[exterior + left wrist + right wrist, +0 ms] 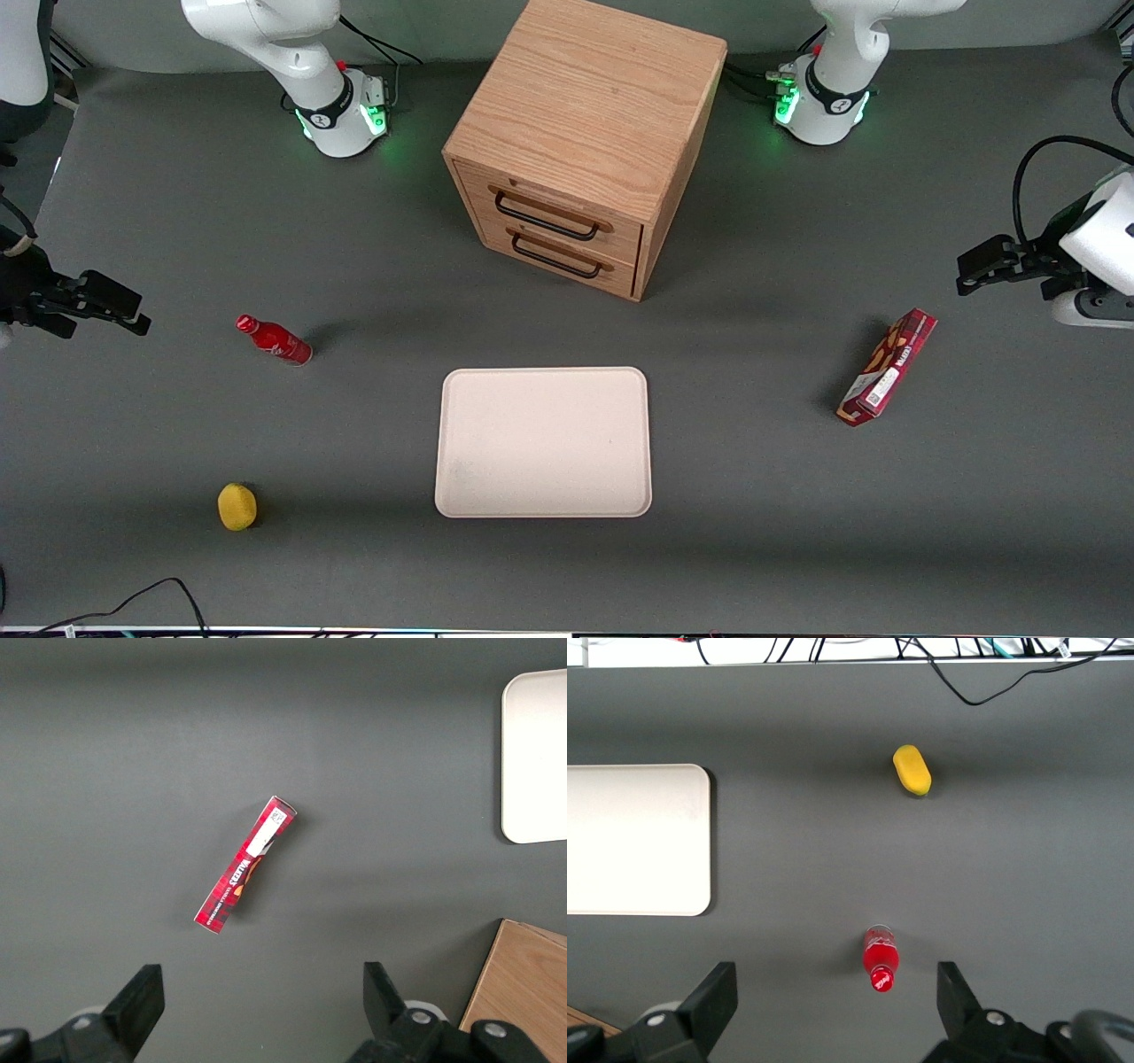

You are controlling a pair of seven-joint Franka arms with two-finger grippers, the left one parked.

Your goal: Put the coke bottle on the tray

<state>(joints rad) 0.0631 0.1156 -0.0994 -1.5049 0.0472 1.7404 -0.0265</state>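
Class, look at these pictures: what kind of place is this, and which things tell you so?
Probably a robotics lab tabletop: the end effector hangs open near the coke bottle, with the tray and a wooden drawer cabinet staged on grey matting.

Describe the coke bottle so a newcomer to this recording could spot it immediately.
Start at the wooden drawer cabinet, then the pale tray in front of it. The coke bottle stands upright on the grey mat toward the working arm's end, near the open right tool. Unlike the yellow lemon closer to the front camera, it is all red, narrow-necked and capped.
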